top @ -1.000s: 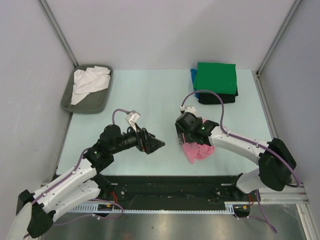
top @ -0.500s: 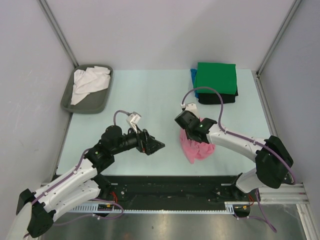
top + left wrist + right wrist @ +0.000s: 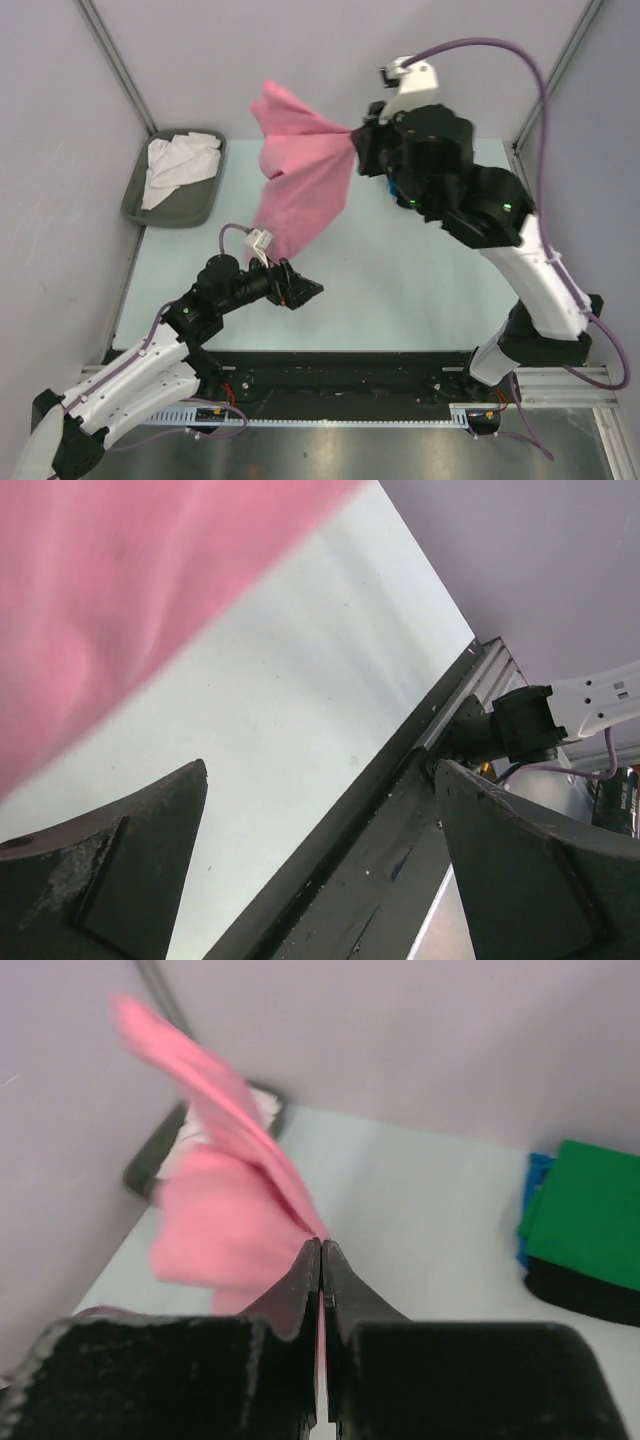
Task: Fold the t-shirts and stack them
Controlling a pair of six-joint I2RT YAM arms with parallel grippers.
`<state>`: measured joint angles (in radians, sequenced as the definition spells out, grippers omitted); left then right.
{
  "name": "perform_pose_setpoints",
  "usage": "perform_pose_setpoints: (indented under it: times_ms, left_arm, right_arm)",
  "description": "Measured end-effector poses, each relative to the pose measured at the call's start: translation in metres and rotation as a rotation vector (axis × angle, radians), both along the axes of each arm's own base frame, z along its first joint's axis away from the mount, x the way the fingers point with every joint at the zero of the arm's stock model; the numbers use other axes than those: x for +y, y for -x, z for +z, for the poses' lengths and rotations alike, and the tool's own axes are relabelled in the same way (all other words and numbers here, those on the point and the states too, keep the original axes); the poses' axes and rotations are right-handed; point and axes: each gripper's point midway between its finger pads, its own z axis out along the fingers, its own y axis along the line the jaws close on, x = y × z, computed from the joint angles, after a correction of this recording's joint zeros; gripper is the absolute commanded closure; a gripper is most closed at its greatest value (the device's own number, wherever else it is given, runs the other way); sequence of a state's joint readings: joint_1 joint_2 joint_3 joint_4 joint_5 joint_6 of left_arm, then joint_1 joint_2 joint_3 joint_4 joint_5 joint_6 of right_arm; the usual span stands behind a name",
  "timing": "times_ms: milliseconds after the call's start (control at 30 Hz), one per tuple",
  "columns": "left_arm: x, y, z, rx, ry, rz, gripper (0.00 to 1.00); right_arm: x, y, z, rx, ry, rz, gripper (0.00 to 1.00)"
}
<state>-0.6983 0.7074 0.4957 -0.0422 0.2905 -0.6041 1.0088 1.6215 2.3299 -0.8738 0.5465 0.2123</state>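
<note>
Aloft, right gripper [image 3: 356,140] pinches the pink t-shirt [image 3: 300,190], seemingly unfolded, billowing; left gripper [image 3: 308,290] gapes.

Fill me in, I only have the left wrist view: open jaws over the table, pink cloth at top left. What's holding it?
Observer: The right gripper is shut on the pink t-shirt and holds it up in the air.
Operator: Any stack yet?
Observer: Yes, at the far right of the table: the green t-shirt on top, the black t-shirt under it, the blue t-shirt showing at the side.
Operator: Anything unfolded?
Observer: The white t-shirt lies crumpled in the grey tray, far left.
</note>
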Motion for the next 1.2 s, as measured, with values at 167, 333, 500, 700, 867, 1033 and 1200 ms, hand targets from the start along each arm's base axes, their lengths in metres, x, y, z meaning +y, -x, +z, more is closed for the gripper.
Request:
perform_pose_setpoints:
  times_ms: [167,333,500,700,867,1033,1200]
  left_arm:
    - [0.005,0.002,0.005,-0.011,0.003,0.017,0.00]
    - [0.005,0.001,0.010,-0.018,0.008,0.017,0.00]
    - [0.003,0.002,0.007,-0.006,0.004,0.007,0.00]
    - [0.000,0.001,0.003,0.007,-0.005,-0.001,0.00]
    - [-0.006,-0.005,-0.006,0.027,-0.021,-0.007,0.00]
    - [-0.019,-0.015,-0.045,0.134,-0.104,-0.025,0.00]
    - [-0.028,-0.020,-0.076,0.222,-0.187,-0.032,0.00]
  right_arm:
    - [-0.086,0.010,-0.009,-0.008,0.050,-0.173,1.00]
    - [-0.191,0.011,-0.149,0.213,0.210,-0.454,0.55]
    - [-0.249,0.041,-0.269,0.471,0.371,-0.637,0.00]
    - [-0.251,0.041,-0.250,0.404,0.281,-0.641,0.01]
    - [-0.228,0.024,-0.239,0.386,0.219,-0.576,0.00]
    - [-0.182,0.001,-0.278,0.488,0.260,-0.452,0.10]
    - [-0.138,0.000,-0.335,0.618,0.316,-0.298,0.15]
